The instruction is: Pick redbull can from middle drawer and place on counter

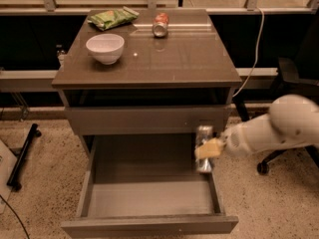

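Observation:
The redbull can [203, 133], slim and silvery-grey, is held upright in my gripper [208, 148], which is shut on its middle. The can hangs above the right side of the open middle drawer [149, 198], near its right wall and just below the closed upper drawer front. My white arm [269, 131] reaches in from the right. The glossy brown counter [159, 59] tops the cabinet above.
On the counter stand a white bowl [105, 48], a green snack bag [112, 18] and a red-and-white soda can lying on its side [160, 25]. A black office chair [294, 83] stands at the right. A white cable [254, 49] hangs behind the cabinet.

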Robot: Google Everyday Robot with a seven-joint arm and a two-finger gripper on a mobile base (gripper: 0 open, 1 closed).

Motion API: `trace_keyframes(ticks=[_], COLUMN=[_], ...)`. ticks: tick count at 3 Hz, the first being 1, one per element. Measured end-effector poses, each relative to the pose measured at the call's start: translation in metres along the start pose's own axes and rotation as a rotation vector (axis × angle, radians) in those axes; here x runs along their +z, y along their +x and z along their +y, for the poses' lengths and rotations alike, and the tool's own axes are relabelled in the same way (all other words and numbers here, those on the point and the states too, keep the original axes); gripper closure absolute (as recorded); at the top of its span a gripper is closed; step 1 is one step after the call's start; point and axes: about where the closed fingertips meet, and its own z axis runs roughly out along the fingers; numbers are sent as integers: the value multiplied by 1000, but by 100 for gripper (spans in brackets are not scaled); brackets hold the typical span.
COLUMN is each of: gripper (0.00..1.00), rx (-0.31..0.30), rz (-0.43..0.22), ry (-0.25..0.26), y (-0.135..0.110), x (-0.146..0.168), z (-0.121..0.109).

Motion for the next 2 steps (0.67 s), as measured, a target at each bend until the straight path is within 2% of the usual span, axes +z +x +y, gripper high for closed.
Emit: trace_keyframes(ticks=[1, 2], gripper=[100, 100], rx=[-181, -313], rz=[-70, -132], ry=[53, 130], y=[-30, -73], x=[-76, -138], z=[19, 24])
